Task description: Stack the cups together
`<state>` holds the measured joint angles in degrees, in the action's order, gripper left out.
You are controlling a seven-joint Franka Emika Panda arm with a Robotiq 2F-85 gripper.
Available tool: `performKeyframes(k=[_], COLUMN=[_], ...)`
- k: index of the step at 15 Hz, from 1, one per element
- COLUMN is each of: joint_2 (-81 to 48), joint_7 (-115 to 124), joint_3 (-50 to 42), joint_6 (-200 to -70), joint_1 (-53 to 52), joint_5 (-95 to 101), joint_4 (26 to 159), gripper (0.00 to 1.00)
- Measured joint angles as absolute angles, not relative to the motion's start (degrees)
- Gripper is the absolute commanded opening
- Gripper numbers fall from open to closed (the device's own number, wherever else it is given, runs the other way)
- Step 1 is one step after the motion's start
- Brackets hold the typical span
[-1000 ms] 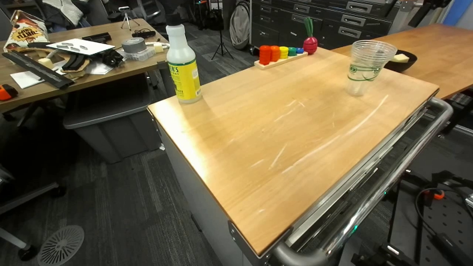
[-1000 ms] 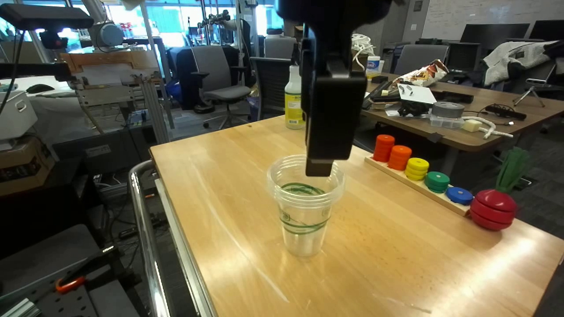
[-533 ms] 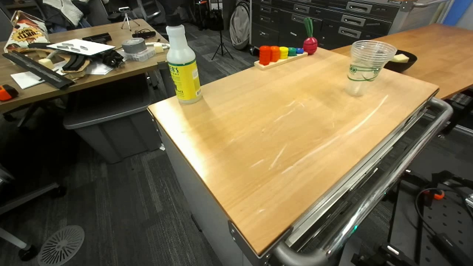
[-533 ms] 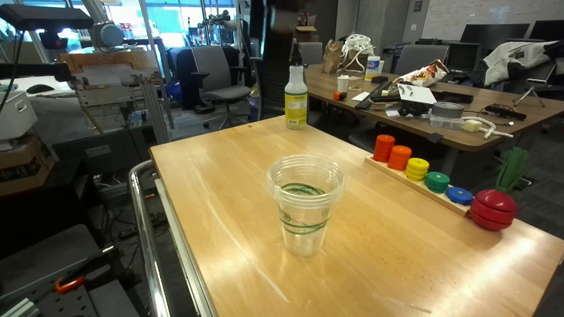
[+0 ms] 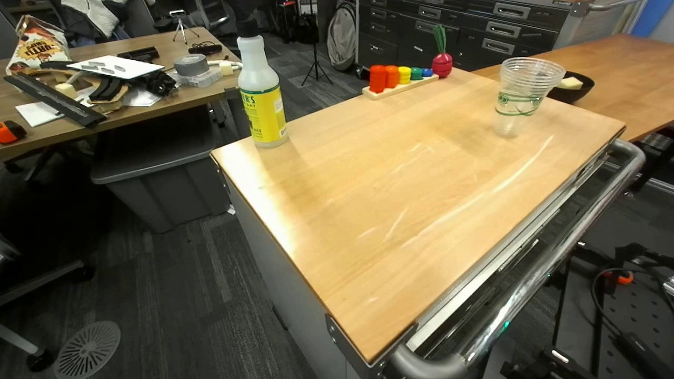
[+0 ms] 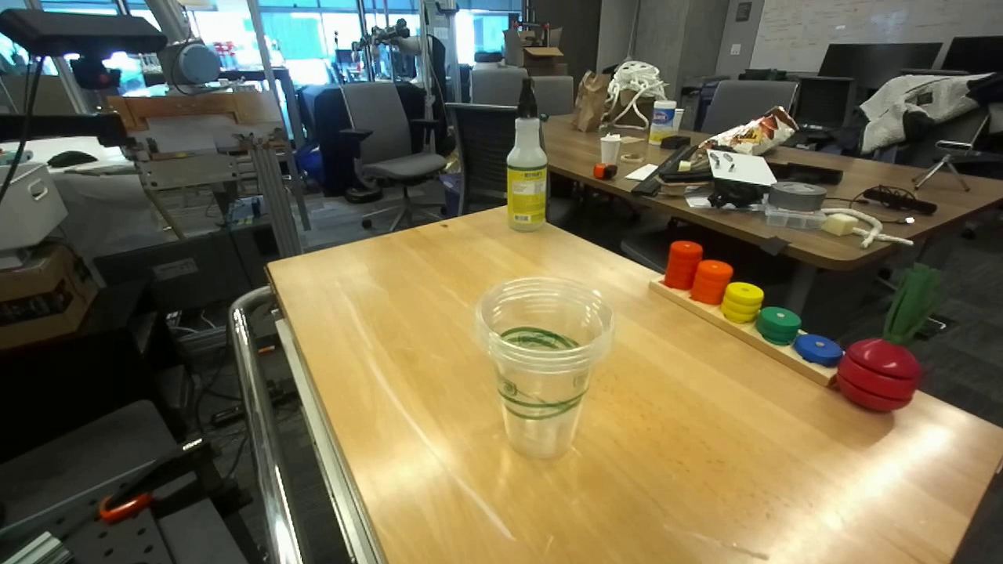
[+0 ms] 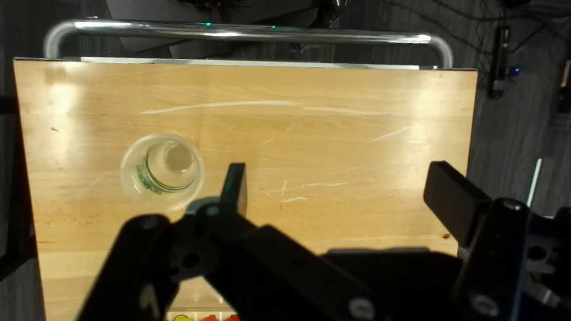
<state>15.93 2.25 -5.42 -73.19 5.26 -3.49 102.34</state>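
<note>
Stacking looks finished: cups (image 6: 544, 376) nested upright on worktop (image 6: 392, 337); pincer (image 7: 341, 187) spread apart, holding nothing; likely none left to add.

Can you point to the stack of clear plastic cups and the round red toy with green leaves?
Stack of clear plastic cups (image 6: 543, 388): in an exterior view, on the front wall below the rims.
Round red toy with green leaves (image 6: 878, 372): in an exterior view, on its red body.
</note>
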Motion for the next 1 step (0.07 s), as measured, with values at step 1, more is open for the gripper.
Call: performKeyframes(k=[1], joint_2=[14.8], joint_7=[2.0], joint_3=[-5.1], joint_6=[-72.6], joint_1=[4.8], joint_5=[-3.4], joint_4=[101.2], gripper=[1.0])
